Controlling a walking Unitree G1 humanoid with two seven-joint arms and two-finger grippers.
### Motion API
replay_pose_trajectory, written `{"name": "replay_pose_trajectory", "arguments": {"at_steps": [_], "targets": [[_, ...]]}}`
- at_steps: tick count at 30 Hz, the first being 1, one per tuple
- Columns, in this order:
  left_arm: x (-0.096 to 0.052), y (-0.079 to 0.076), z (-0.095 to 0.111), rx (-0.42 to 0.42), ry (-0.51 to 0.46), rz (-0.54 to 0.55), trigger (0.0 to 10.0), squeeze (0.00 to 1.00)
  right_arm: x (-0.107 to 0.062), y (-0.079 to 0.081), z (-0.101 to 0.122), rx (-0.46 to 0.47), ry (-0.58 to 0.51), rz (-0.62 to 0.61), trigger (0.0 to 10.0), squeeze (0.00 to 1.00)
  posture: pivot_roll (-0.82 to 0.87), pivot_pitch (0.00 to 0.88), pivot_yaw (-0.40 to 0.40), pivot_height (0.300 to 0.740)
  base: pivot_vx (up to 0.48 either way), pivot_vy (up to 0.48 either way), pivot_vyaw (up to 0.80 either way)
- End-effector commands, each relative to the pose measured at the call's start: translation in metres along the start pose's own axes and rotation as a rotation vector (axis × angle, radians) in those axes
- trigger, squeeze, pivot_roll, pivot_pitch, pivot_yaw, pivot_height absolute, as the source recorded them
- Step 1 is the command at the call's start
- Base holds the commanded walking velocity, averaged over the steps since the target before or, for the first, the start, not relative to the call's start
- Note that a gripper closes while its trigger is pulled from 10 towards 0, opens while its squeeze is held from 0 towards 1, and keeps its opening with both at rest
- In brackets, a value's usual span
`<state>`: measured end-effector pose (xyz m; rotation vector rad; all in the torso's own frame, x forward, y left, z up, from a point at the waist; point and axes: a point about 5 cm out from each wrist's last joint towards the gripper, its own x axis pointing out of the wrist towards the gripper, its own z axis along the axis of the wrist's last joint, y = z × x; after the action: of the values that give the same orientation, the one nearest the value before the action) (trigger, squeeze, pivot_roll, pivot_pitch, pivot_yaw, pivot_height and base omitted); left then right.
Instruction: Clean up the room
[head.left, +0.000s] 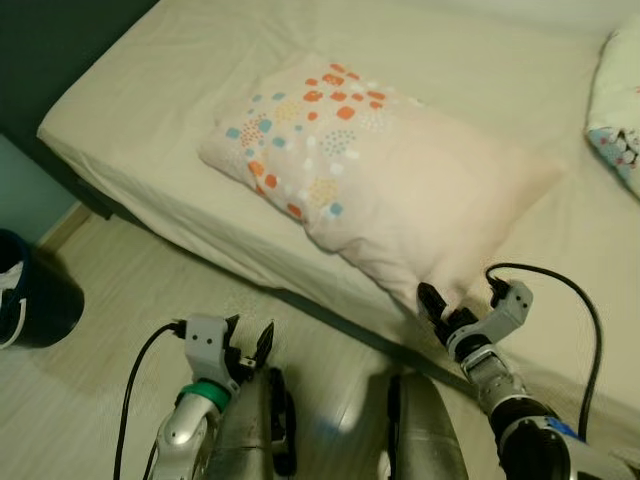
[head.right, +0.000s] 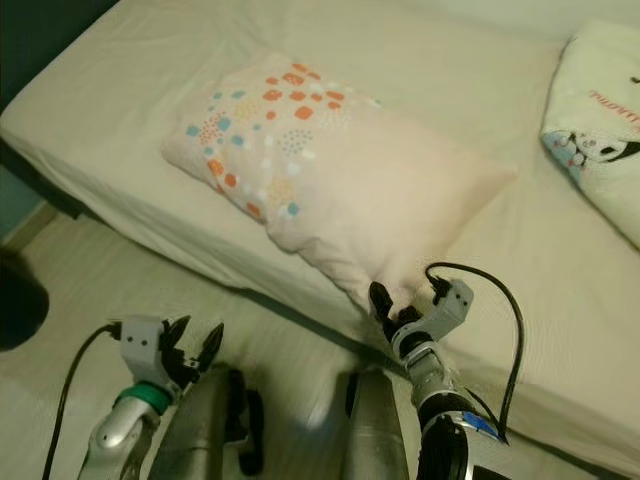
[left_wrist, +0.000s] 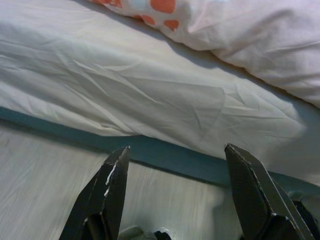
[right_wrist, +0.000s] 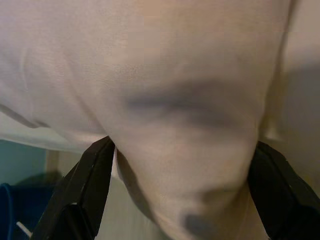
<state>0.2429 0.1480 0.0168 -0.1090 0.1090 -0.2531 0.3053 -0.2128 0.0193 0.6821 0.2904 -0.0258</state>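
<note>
My right gripper (head.left: 458, 305) has its fingers apart round the pillow (head.left: 385, 175) corner, ready to pinch & tidy it. Left gripper (head.left: 250, 345) waits w/ fingers apart.

This is a bedroom in a home. A low bed (head.left: 150, 110) with a cream fitted sheet carries a soft pillow (head.left: 380, 180) printed with orange and blue dots, and a folded patterned blanket (head.right: 600, 130) lies at its far side. Pale wood-look flooring (head.left: 100, 380) runs beside the bed, against a teal wall (head.left: 25, 195).
</note>
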Motion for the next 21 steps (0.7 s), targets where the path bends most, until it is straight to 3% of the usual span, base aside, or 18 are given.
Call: {"name": "replay_pose_trajectory", "arguments": {"at_steps": [1, 6, 10, 12, 15, 17, 19, 21], "targets": [[-0.007, 0.0, -0.007, -0.014, 0.033, 0.002, 10.0, 0.0, -0.003, -0.004, -0.008, -0.016, 0.022, -0.022, 10.0, 0.0, 0.07, 0.283, 0.159, 0.641, 0.0, 0.0, 0.0], [-0.011, -0.011, -0.003, -0.032, 0.021, -0.039, 10.0, 0.0, 0.0, 0.004, 0.0, -0.073, -0.016, 0.037, 10.0, 0.0, 0.04, 0.261, 0.208, 0.641, 0.0, 0.0, 0.0], [-0.001, -0.018, 0.004, -0.029, 0.018, -0.108, 10.0, 0.0, 0.003, 0.008, 0.015, -0.08, -0.075, 0.08, 10.0, 0.0, -0.02, 0.26, 0.234, 0.641, 0.0, 0.0, 0.0], [0.009, -0.01, 0.008, -0.009, 0.024, -0.115, 10.0, 0.0, 0.005, 0.017, 0.011, -0.072, -0.087, 0.125, 10.0, 0.0, -0.04, 0.249, 0.225, 0.641, 0.0, 0.0, 0.0], [0.012, -0.003, 0.01, -0.01, 0.024, -0.094, 10.0, 0.0, 0.005, 0.022, 0.003, -0.077, -0.074, 0.135, 10.0, 0.0, -0.04, 0.234, 0.218, 0.641, 0.0, 0.0, 0.0], [0.015, 0.007, 0.015, 0.001, 0.022, -0.067, 10.0, 0.0, 0.005, 0.027, -0.009, -0.092, -0.047, 0.14, 10.0, 0.0, -0.03, 0.218, 0.189, 0.641, 0.0, 0.0, 0.0], [0.017, 0.02, 0.018, 0.013, 0.023, -0.027, 10.0, 0.0, 0.003, 0.027, -0.02, -0.104, -0.005, 0.13, 10.0, 0.0, -0.05, 0.186, 0.209, 0.641, 0.0, 0.0, 0.0], [0.017, 0.02, 0.018, 0.013, 0.023, -0.027, 10.0, 0.0, 0.003, 0.027, -0.02, -0.104, -0.005, 0.13, 10.0, 0.0, -0.05, 0.186, 0.209, 0.641, 0.0, 0.0, 0.0]]}}
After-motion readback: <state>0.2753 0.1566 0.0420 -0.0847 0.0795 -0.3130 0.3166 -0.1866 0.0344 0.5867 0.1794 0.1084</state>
